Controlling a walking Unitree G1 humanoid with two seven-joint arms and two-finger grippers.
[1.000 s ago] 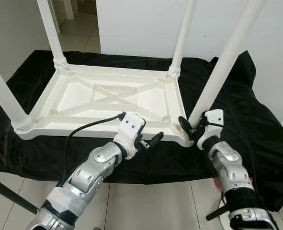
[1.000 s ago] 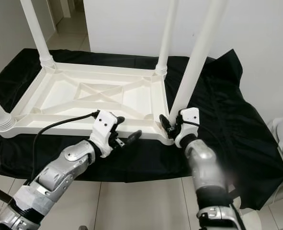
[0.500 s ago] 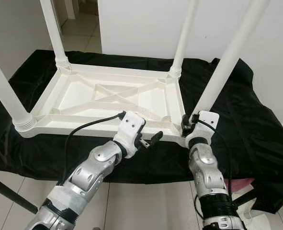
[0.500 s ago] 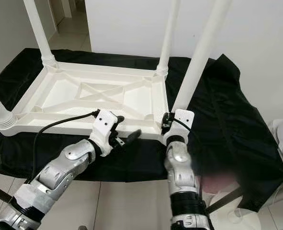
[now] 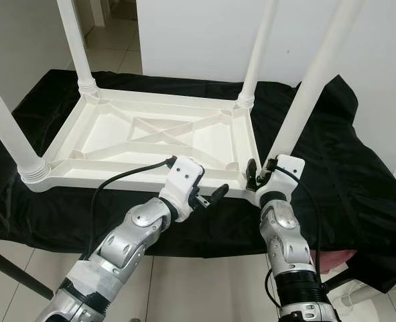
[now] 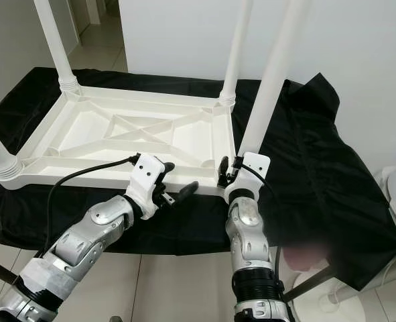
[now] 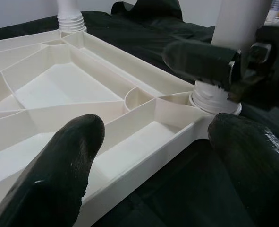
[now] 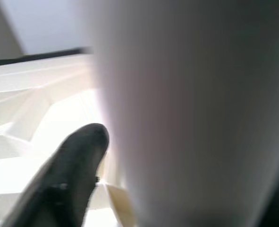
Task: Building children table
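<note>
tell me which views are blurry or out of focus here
Right wrist view: the table leg is a soft white blur, too close to focus, and the finger is soft too. Left wrist view: near fingers slightly soft. Eye views: sharp, evenly lit.

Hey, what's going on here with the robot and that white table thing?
A white plastic children's table lies upside down on a black cloth, with all four legs standing up from its corners. The right gripper is at the base of the near right leg, one finger on each side of it, where it meets its corner socket. The left gripper hovers open just off the table's near edge, holding nothing.
</note>
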